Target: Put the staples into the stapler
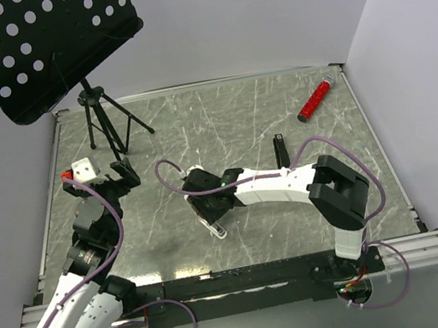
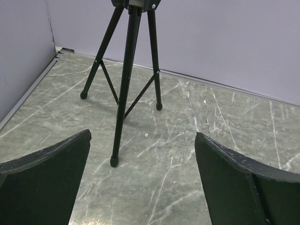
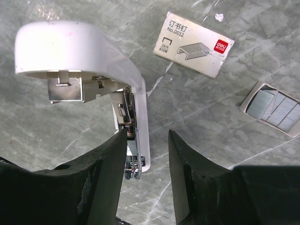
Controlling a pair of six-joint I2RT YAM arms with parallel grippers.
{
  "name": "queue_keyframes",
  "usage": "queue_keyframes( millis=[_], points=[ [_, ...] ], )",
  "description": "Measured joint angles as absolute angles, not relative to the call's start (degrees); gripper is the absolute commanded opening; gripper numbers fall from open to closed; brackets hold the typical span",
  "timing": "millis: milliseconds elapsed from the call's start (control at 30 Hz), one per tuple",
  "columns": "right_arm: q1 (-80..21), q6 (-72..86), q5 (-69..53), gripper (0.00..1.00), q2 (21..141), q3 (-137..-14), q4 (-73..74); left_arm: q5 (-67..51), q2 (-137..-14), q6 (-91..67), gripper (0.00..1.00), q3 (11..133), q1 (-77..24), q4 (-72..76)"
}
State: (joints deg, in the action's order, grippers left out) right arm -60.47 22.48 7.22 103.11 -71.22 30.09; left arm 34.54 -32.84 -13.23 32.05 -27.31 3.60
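We see our right gripper (image 3: 146,133) half spread at the bottom of the wrist frame. The lower end of the stapler (image 3: 84,51) lies between its fingers, with a gap on the right side. The stapler is white and hinged open, rounded top at upper left, silvery rail bare. The cream staples box (image 3: 193,43) lies upper right, the grey tray (image 3: 274,108) of strips at the right edge. Our left gripper (image 2: 143,178) gapes wide, empty, before a black tripod (image 2: 126,84).
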Motion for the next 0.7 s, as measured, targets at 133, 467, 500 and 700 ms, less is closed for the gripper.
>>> queue_keyframes(
  millis=[133, 467, 500, 700],
  points=[
    [-60.49, 22.41, 6.79, 0.48, 103.39, -71.09, 30.15, 34.54, -32.84, -13.23, 0.97, 32.05, -27.31, 3.6],
    [-60.49, 22.44, 6.52, 0.47, 103.37, -70.02, 30.57, 34.54, -32.84, -13.23, 0.97, 32.05, -27.31, 3.6],
    [-60.49, 22.44, 6.52, 0.47, 103.37, -69.78, 30.76, 34.54, -32.84, -13.23, 0.97, 32.05, -27.31, 3.6],
    [-60.49, 22.48, 6.35, 0.47, 103.15, -69.08, 30.65, 34.52, -32.84, -13.23, 0.97, 32.05, -27.31, 3.6]
  ],
)
